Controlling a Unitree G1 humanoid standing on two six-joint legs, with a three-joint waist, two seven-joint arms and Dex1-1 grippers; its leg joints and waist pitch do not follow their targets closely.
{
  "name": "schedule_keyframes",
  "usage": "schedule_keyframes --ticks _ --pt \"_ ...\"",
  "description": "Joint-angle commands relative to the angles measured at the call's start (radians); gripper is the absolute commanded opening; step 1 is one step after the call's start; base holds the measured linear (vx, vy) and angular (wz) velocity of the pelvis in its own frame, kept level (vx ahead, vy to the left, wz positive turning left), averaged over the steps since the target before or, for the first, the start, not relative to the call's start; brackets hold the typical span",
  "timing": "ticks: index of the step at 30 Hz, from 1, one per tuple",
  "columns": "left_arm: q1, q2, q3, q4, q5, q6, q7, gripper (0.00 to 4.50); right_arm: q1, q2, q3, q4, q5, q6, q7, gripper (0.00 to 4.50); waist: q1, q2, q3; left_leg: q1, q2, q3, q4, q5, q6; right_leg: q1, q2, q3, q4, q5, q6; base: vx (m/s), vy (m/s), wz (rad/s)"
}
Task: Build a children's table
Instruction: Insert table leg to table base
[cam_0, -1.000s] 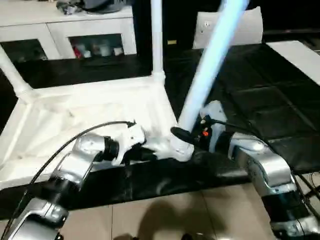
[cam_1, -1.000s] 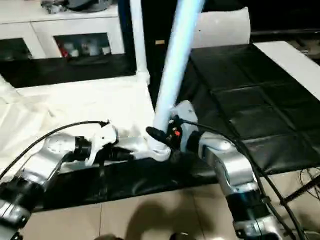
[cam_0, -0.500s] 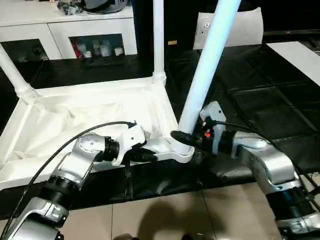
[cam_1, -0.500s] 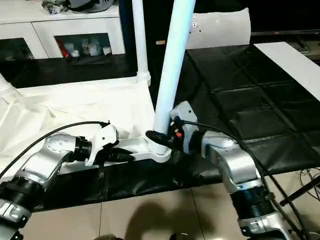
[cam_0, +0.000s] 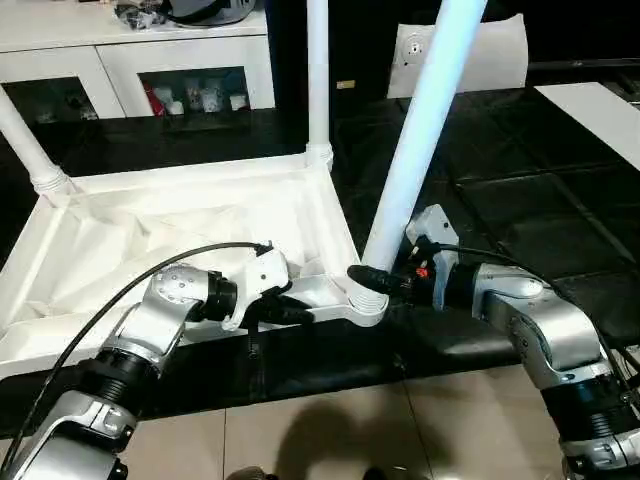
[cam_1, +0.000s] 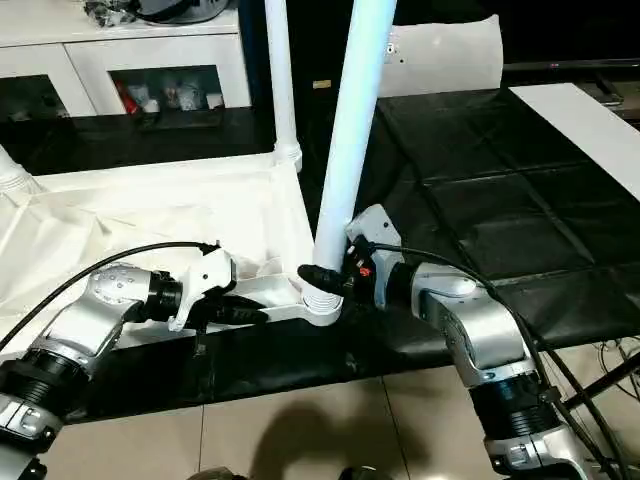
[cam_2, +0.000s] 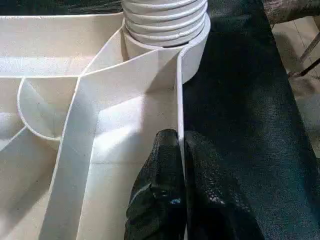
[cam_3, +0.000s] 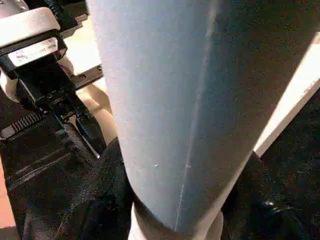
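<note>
The children's table (cam_0: 180, 230) lies upside down on a black mat, its ribbed underside facing up. Two white legs stand in its far corners, one at the far left (cam_0: 28, 150) and one at the far right (cam_0: 317, 80). A third leg (cam_0: 415, 150) rises, leaning right, from the ribbed socket at the near right corner (cam_0: 365, 300). My right gripper (cam_0: 372, 278) is shut on this leg just above the socket. My left gripper (cam_0: 293, 312) is shut on the table's near rim (cam_2: 178, 100), beside that corner, with one finger (cam_2: 162, 170) on each side of the thin wall.
The black mat (cam_0: 520, 200) covers a table top to the right and ends near me above beige tiles (cam_0: 330, 440). A white cabinet with glass doors (cam_0: 150, 60) stands at the back left. A flat white board (cam_0: 600, 110) lies at the far right, and a white panel (cam_0: 490, 50) stands behind the leg.
The camera has hardly shifted. The held leg leans slightly less than a second ago. Both grips have stayed as they were.
</note>
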Motion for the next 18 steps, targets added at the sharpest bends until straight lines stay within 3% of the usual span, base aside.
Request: schedule_keyframes --ticks 1,8,11,12,14,15,16,17,18 --pt "-0.021 0.003 0.025 -0.029 -0.043 -0.030 -0.024 0.00 -0.007 0.019 0.026 0.066 -0.016 0.015 -0.009 1.90 0.003 -0.015 -0.071 0.007 0.063 -0.030 -0.069 -0.125 0.071 0.061 -0.100 0.072 -0.092 -0.433 -0.019 0.000 0.000 0.00" --pt "-0.018 0.004 0.027 -0.035 -0.045 -0.029 -0.028 0.00 -0.016 0.053 -0.031 0.148 0.026 0.028 -0.018 1.90 0.002 -0.012 -0.073 0.007 0.066 -0.030 -0.069 -0.120 0.070 0.062 -0.103 0.076 -0.087 -0.395 -0.041 0.000 0.000 0.00" --pt "-0.024 0.000 0.039 -0.026 -0.050 -0.027 -0.013 0.00 0.015 0.055 -0.071 0.173 0.055 0.037 -0.013 1.90 0.004 -0.013 -0.073 0.007 0.067 -0.030 -0.070 -0.117 0.071 0.062 -0.102 0.076 -0.087 -0.392 -0.043 0.000 0.000 0.00" --pt "-0.025 -0.001 0.042 -0.023 -0.051 -0.026 -0.010 0.00 0.024 0.055 -0.077 0.173 0.060 0.037 -0.012 1.90 0.008 0.000 -0.074 0.008 0.066 -0.031 -0.069 -0.118 0.068 0.063 -0.103 0.075 -0.086 -0.391 -0.043 0.000 0.000 0.00" --pt "-0.028 -0.004 0.045 -0.020 -0.053 -0.024 -0.006 0.00 0.042 0.056 -0.086 0.175 0.063 0.033 -0.016 1.89 0.008 -0.008 -0.075 0.007 0.068 -0.031 -0.070 -0.118 0.068 0.063 -0.101 0.075 -0.086 -0.381 -0.042 0.000 0.000 0.00" --pt "-0.030 -0.005 0.047 -0.017 -0.054 -0.022 -0.004 0.00 0.059 0.056 -0.091 0.177 0.062 0.022 -0.019 1.89 0.012 0.009 -0.075 0.009 0.068 -0.033 -0.069 -0.121 0.064 0.063 -0.104 0.075 -0.085 -0.378 -0.046 0.000 0.000 0.00" --pt "-0.032 -0.007 0.048 -0.014 -0.054 -0.021 -0.003 0.00 0.075 0.057 -0.096 0.175 0.063 0.013 -0.022 1.89 0.009 -0.001 -0.076 0.008 0.069 -0.032 -0.071 -0.124 0.064 0.063 -0.100 0.074 -0.086 -0.367 -0.048 0.000 0.000 0.00" --pt "-0.036 -0.009 0.050 -0.009 -0.053 -0.020 0.002 0.00 0.092 0.060 -0.103 0.171 0.064 0.002 -0.027 1.89 0.012 0.010 -0.076 0.009 0.067 -0.033 -0.070 -0.126 0.062 0.063 -0.100 0.073 -0.085 -0.363 -0.051 0.000 0.000 0.00" --pt "-0.039 -0.011 0.051 -0.006 -0.053 -0.019 0.005 0.00 0.106 0.063 -0.110 0.167 0.067 -0.006 -0.029 1.89 0.012 0.004 -0.074 0.008 0.067 -0.031 -0.071 -0.138 0.064 0.062 -0.101 0.074 -0.090 -0.373 -0.047 0.000 0.000 0.00"
